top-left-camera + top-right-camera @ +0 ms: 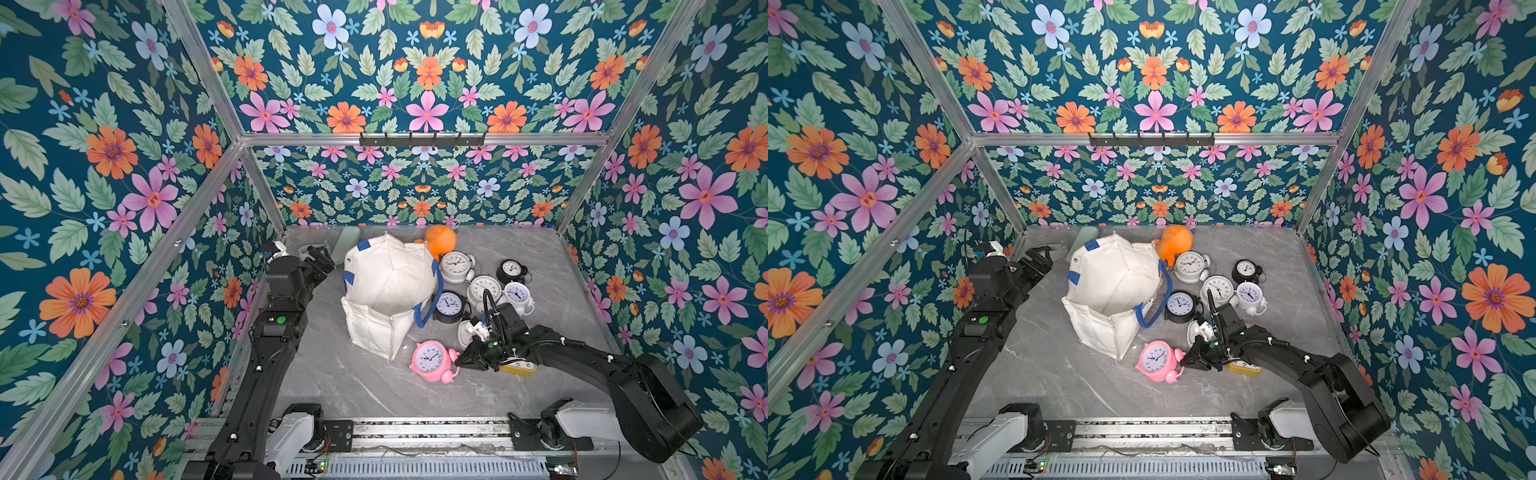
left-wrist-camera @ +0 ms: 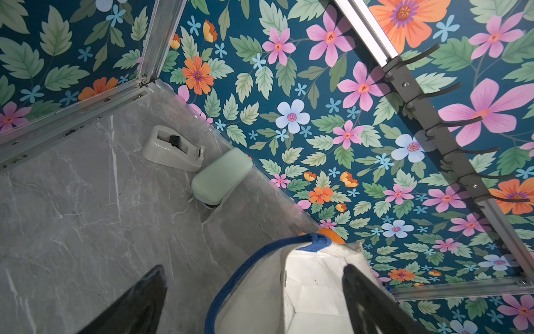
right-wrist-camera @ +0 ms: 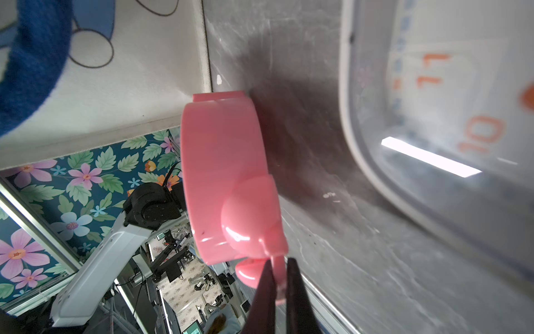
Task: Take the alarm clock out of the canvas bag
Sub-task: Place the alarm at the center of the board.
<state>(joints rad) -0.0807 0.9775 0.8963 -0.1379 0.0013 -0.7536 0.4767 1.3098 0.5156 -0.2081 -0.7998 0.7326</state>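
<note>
The right gripper (image 1: 459, 360) is pinching its jaws together on the thin pink loop (image 3: 278, 271) at the top of the pink alarm clock (image 1: 432, 360), which is lying face up on the table (image 1: 332, 382), just beside the near corner of the canvas bag (image 1: 386, 291) and fully outside it. Whether the clock is resting its full weight on the table cannot be told. The bag is sitting in the middle of the table with its mouth gaping upward, and the other clocks (image 1: 482, 286) are lying in a cluster on its right. The left gripper (image 1: 319, 254) is hovering with jaws wide apart near the far left side of the bag, gripping nothing. This looks like the setting-down step, with the removal nearly done. The next move probably calls for parting the right jaws and backing away cleanly, so the loop is not snagged and the clock is not dragged.
</note>
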